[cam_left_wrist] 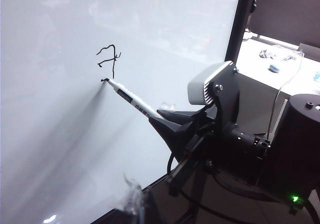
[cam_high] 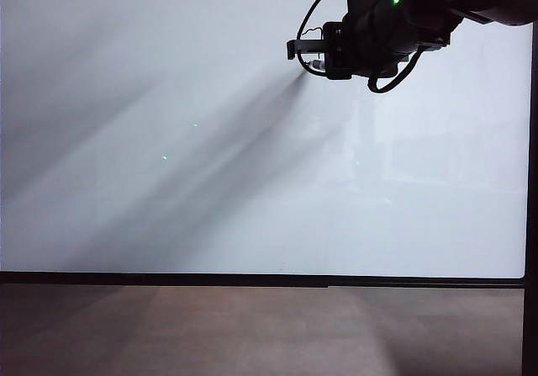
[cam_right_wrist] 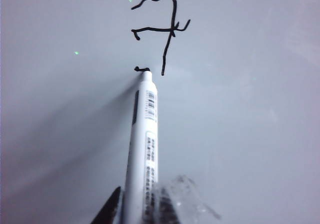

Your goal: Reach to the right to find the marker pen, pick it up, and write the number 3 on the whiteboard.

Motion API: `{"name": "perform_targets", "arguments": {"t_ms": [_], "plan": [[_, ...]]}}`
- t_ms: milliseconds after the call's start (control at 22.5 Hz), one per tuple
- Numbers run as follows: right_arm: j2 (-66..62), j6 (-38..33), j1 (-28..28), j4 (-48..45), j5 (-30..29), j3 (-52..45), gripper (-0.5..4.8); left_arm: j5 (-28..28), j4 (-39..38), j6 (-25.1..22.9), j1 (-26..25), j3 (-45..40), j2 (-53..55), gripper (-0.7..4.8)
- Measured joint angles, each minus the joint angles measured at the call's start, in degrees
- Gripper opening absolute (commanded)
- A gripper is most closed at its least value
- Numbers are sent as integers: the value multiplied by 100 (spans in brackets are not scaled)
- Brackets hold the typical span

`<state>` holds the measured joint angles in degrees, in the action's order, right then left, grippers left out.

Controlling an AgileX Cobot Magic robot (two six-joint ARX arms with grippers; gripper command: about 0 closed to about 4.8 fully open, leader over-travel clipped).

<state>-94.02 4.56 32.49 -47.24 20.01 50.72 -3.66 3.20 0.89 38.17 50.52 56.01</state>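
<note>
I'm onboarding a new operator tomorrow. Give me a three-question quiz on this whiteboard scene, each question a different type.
1. True or false: the marker pen tip touches the whiteboard.
2. Which end effector holds the pen? A) left B) right
3. Fill in: the ink figure looks like a crossed ____.

Key: 1. true. 2. B: the right end effector, seen in the left wrist view, clamps the barrel; the left end effector shows only its blurred fingertips at the bottom edge. 3. seven.
</note>
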Motion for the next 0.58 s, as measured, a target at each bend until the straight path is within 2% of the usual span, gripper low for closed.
{"name": "perform_targets", "arguments": {"t_ms": [579], "plan": [[0,2,9,9,254,-2,20,0,2,-2,0,0,0,-5]]}}
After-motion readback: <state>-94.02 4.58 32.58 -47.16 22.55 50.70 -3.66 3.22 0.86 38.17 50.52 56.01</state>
